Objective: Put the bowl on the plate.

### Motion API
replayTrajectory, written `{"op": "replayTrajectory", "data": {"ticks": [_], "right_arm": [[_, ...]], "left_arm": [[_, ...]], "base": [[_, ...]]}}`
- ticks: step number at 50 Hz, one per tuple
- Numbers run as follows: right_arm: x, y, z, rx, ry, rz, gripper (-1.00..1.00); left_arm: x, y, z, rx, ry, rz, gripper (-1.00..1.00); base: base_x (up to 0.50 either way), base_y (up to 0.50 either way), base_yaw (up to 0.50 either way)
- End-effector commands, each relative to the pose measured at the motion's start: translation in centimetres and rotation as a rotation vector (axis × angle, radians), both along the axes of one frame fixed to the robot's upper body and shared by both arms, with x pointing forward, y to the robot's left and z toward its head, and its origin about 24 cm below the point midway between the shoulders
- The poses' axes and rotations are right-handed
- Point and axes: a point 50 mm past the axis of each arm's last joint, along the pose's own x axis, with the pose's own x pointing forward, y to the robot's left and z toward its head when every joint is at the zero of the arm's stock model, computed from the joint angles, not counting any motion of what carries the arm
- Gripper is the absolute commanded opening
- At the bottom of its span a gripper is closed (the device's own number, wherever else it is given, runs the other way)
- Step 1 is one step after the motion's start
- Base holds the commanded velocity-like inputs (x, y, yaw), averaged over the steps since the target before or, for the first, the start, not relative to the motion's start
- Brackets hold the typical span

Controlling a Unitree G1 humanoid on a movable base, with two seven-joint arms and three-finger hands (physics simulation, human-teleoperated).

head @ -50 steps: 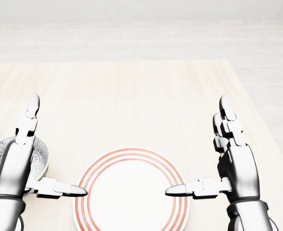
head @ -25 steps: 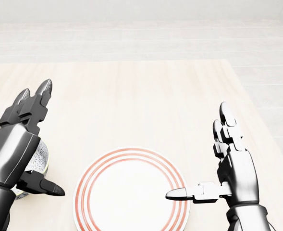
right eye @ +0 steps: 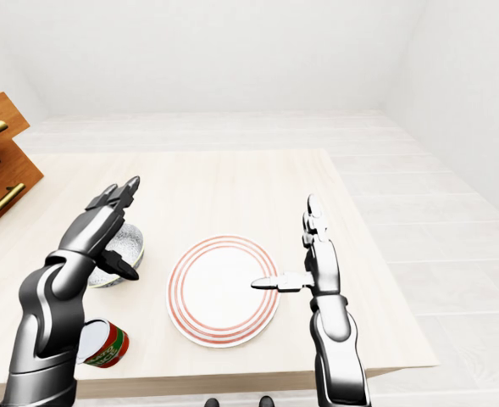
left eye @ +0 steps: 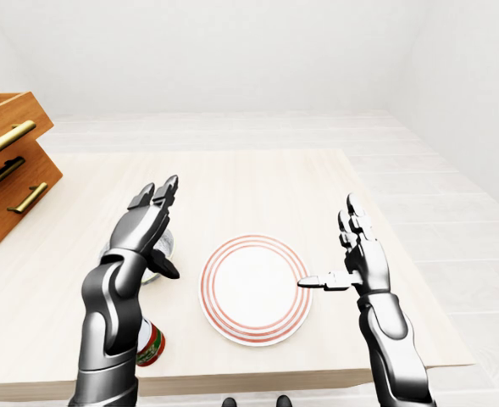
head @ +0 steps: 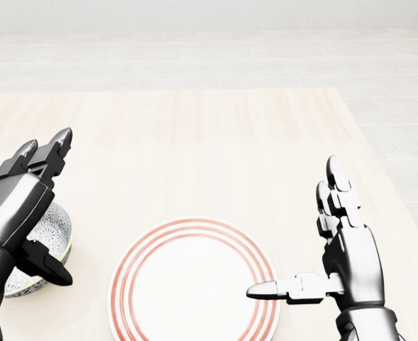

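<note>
The patterned grey-white bowl (head: 47, 238) stands on the table at the left of the head view, left of the plate and apart from it. The white plate (head: 194, 288) with red rings lies at bottom centre, nothing on it. My left hand (head: 63, 209) hovers over the bowl, open, fingers spread toward the top of the view and thumb (head: 49, 273) by the bowl's right rim; it hides part of the bowl. My right hand (head: 294, 227) is open just right of the plate, its thumb over the plate's rim.
A wooden drawer unit (left eye: 12, 165) with brass handles stands at the table's left. A red and green can (right eye: 105, 343) lies near the table's bottom edge, below the bowl. The table (left eye: 257, 182) ends just right of my right hand.
My left hand has moved left above the bowl and rolled its palm over, so the bowl's left part is now hidden. My right hand has sunk slightly toward the bottom of the view.
</note>
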Motion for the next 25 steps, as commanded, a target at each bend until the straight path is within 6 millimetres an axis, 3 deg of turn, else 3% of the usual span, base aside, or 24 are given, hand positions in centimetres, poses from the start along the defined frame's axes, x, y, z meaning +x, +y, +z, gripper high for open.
{"op": "replayTrajectory", "data": {"ticks": [1,14,25], "right_arm": [[-0.1,0.0,0.0,-0.001,-0.001,-0.001,1.0],[-0.1,0.0,0.3,-0.005,-0.014,-0.002,1.0],[-0.2,-0.1,0.5,-0.006,-0.02,-0.007,1.0]], "left_arm": [[1.5,1.0,-2.1,-0.032,0.07,0.042,1.0],[2.8,1.5,-3.9,-0.036,0.114,0.068,1.0],[2.6,2.6,-4.7,-0.021,0.132,0.106,1.0]], "base": [[0.0,0.0,0.0],[0.0,0.0,0.0],[0.0,0.0,0.0]]}}
